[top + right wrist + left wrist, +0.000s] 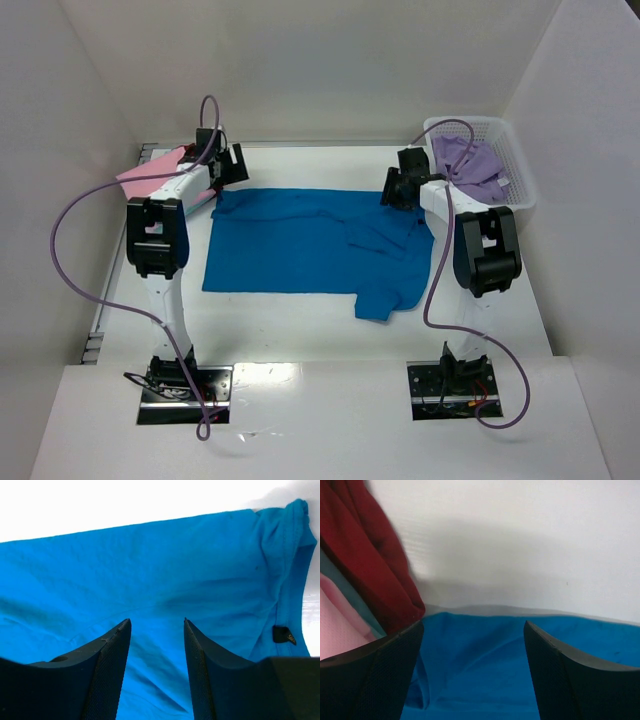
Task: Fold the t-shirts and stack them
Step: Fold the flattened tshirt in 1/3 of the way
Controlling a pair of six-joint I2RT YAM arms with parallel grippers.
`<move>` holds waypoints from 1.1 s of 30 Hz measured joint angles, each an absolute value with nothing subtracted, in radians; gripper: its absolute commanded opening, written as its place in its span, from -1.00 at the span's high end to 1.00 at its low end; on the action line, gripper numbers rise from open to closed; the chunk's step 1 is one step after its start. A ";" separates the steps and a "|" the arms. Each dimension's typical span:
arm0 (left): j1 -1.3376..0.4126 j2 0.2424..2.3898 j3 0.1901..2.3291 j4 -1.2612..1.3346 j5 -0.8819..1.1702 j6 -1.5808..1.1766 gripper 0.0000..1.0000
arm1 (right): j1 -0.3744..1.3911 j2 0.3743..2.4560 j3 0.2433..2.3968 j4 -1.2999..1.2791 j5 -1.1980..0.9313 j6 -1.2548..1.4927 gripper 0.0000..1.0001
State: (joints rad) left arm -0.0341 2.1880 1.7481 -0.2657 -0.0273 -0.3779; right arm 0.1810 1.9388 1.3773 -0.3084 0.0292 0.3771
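Note:
A bright blue t-shirt [300,245] lies spread flat in the middle of the table, one sleeve [385,300] pointing to the near edge. My left gripper [228,172] is open just above its far left corner; the blue cloth [480,670] shows between the jaws. My right gripper [398,190] is open above its far right corner, over the blue cloth [155,595] near the collar and its black tag [283,635]. A pink shirt [150,175] with red cloth [375,570] lies stacked at the far left. A lavender shirt [475,165] sits in the basket.
A white plastic mesh basket [520,165] stands at the far right corner. White walls enclose the table on the left, back and right. Purple cables loop from both arms.

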 measured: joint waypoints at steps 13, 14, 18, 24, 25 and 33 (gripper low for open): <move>-0.035 2.129 1.612 -0.307 -0.041 -0.381 -0.42 | 0.181 1.967 1.374 -0.283 0.009 0.377 -0.05; -0.035 2.128 1.612 -0.307 -0.056 -0.384 -0.32 | 0.181 1.973 1.374 -0.283 0.009 0.377 -0.05; -0.035 2.128 1.612 -0.307 -0.092 -0.399 -0.06 | 0.181 1.978 1.374 -0.282 0.004 0.376 -0.05; -0.035 2.135 1.639 -0.323 -0.161 -0.402 0.09 | 0.181 1.991 1.374 -0.280 -0.001 0.376 -0.05; -0.035 2.138 1.651 -0.325 -0.170 -0.402 -0.03 | 0.181 1.993 1.374 -0.279 -0.001 0.376 -0.05; -0.035 2.149 1.691 -0.341 -0.213 -0.422 -0.33 | 0.181 2.010 1.375 -0.277 -0.004 0.376 -0.08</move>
